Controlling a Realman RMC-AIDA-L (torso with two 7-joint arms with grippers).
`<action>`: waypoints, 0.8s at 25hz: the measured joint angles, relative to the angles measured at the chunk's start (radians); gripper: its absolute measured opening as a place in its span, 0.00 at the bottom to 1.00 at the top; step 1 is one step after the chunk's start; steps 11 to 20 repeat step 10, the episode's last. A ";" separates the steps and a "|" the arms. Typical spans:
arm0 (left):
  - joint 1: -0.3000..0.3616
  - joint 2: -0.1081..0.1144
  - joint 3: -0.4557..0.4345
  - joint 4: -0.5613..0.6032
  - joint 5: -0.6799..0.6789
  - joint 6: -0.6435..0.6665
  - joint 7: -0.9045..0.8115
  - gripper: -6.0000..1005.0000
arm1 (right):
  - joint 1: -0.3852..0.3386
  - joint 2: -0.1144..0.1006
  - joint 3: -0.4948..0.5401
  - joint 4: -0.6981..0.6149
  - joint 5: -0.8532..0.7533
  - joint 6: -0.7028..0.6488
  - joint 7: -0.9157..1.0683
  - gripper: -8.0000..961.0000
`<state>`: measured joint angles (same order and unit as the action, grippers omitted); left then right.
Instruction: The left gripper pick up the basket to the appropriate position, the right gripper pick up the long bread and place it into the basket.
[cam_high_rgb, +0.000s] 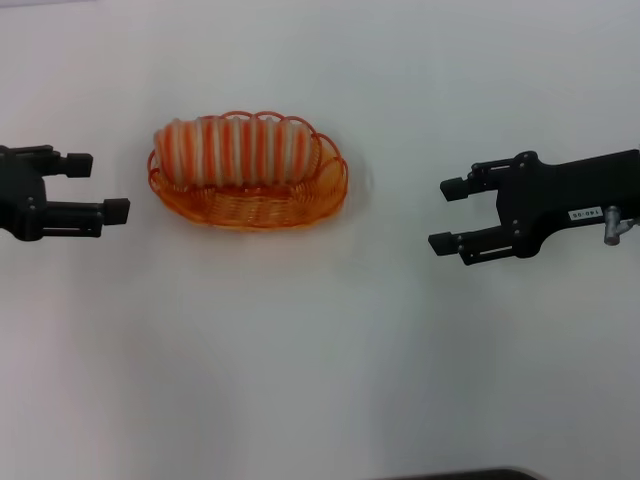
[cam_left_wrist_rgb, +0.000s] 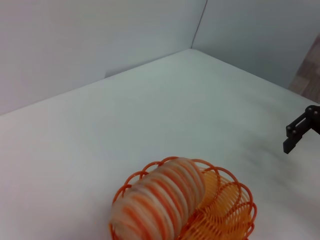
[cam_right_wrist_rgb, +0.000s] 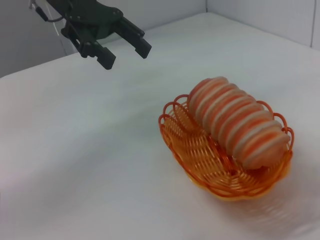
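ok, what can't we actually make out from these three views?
- Left pincer: head view's edge cuts off its body; open fingers show.
- Right pincer: its white label is too small to read in the head view; only one fingertip enters the left wrist view.
- Basket: the left wrist view's bottom edge cuts off its near part.
- Long bread: its underside and its contact with the basket floor are hidden by the loaf and the wire wall.

The long bread (cam_right_wrist_rgb: 235, 122) lies in the basket (cam_right_wrist_rgb: 200, 155); the left gripper (cam_right_wrist_rgb: 125, 50) hangs apart, jaws spread.
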<state>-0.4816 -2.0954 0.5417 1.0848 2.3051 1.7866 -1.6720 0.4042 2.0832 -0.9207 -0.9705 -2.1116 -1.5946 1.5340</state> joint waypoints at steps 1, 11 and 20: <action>-0.001 0.000 0.004 -0.001 0.001 -0.001 0.000 0.86 | 0.000 0.000 0.000 0.000 0.000 0.000 0.000 0.81; 0.004 0.000 0.018 -0.010 0.003 -0.018 0.000 0.86 | -0.002 0.001 0.002 0.004 0.003 0.021 0.000 0.81; 0.004 0.000 0.018 -0.010 0.003 -0.018 0.000 0.86 | -0.002 0.001 0.002 0.004 0.003 0.021 0.000 0.81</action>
